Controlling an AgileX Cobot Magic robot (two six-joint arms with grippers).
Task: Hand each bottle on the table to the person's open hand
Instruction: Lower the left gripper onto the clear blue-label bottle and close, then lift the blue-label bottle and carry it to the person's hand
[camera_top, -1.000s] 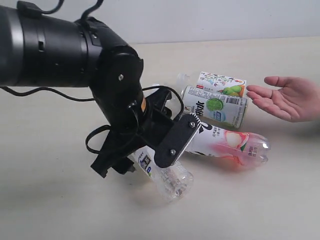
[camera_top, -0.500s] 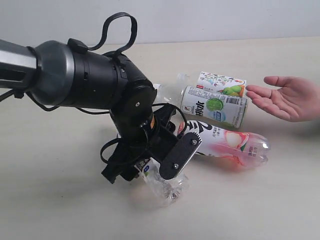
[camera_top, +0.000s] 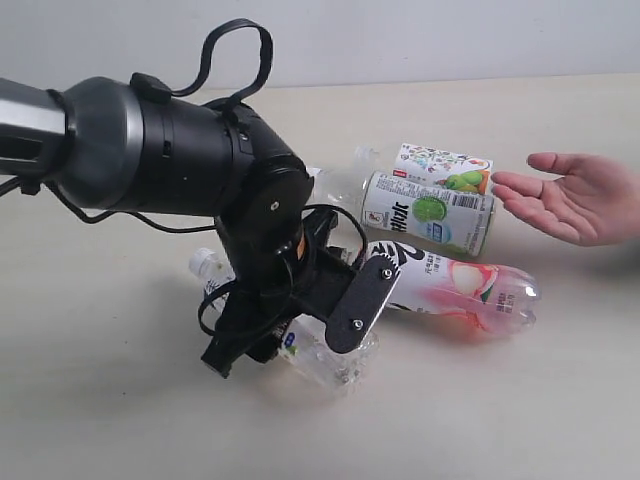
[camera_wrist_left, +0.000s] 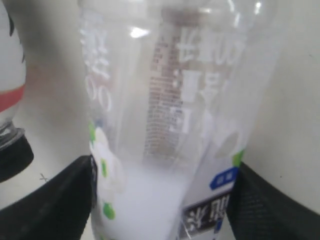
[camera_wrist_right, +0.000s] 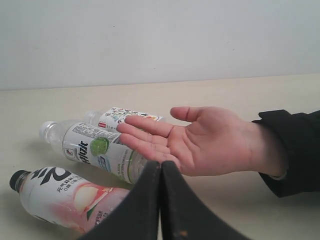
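Observation:
The leaf-print bottle (camera_top: 340, 362) lies on the table (camera_top: 120, 420), its white cap (camera_top: 203, 263) poking out behind the left arm. My left gripper (camera_top: 300, 340) is down over it. In the left wrist view the bottle (camera_wrist_left: 170, 125) fills the gap and both black fingers (camera_wrist_left: 55, 200) press its sides. The pink bottle (camera_top: 460, 290), the lime-label bottle (camera_top: 430, 212) and the patterned bottle (camera_top: 445, 165) lie side by side to the right. The person's open hand (camera_top: 575, 195) hovers palm up at the right edge. My right gripper (camera_wrist_right: 161, 167) is shut and empty, facing the hand (camera_wrist_right: 200, 140).
The pink bottle's black cap (camera_wrist_left: 12, 155) lies close beside the left gripper. A dark sleeve (camera_wrist_right: 295, 150) covers the person's wrist. Bare table stretches along the front (camera_top: 520, 420) and left. A pale wall (camera_top: 420, 40) stands behind the table.
The left arm has come down and its fingers have settled around the leaf-print bottle. The bottle has shifted a little, and its cap now shows left of the arm. Hand and other bottles unchanged.

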